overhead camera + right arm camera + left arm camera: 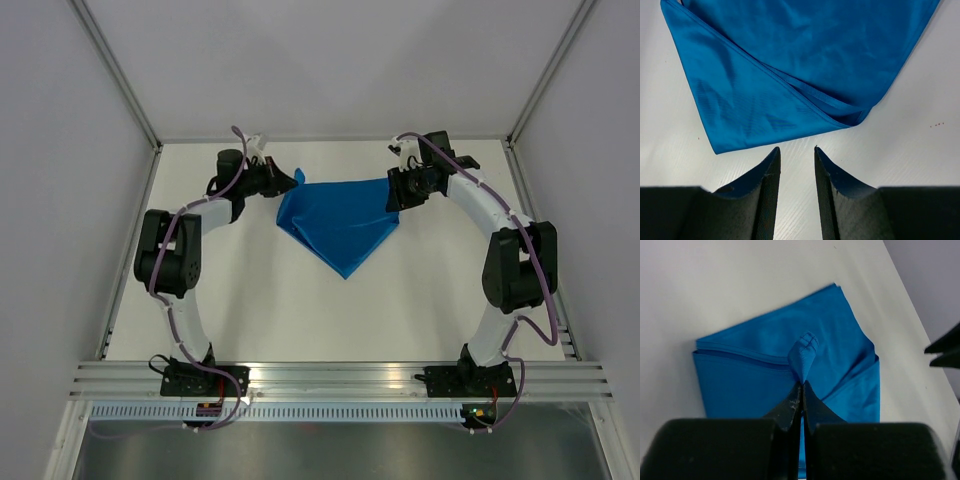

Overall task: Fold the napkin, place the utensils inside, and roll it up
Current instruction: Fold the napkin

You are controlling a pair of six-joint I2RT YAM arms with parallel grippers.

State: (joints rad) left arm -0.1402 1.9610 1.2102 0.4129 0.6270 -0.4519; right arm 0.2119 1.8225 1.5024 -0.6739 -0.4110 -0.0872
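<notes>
Nearest you, on the white tabletop [250, 310], no knife shows, nor does it in either wrist view, so by my reading loading the knife and rolling are both still to come. Beyond that bare stretch lies the napkin [340, 225], in the middle toward the far edge. It is already doubled into a rough triangle whose point aims back at you. Layered edges in the wrist views suggest at least 1 fold is in, though it looks loose and uneven. At the napkin's far left corner, your left gripper [802, 386] is pinched tight on a small peak of the blue cloth. At the far right corner, your right gripper [796, 152] stands with its fingers apart over bare tabletop, just short of the napkin's edge and not touching it.
</notes>
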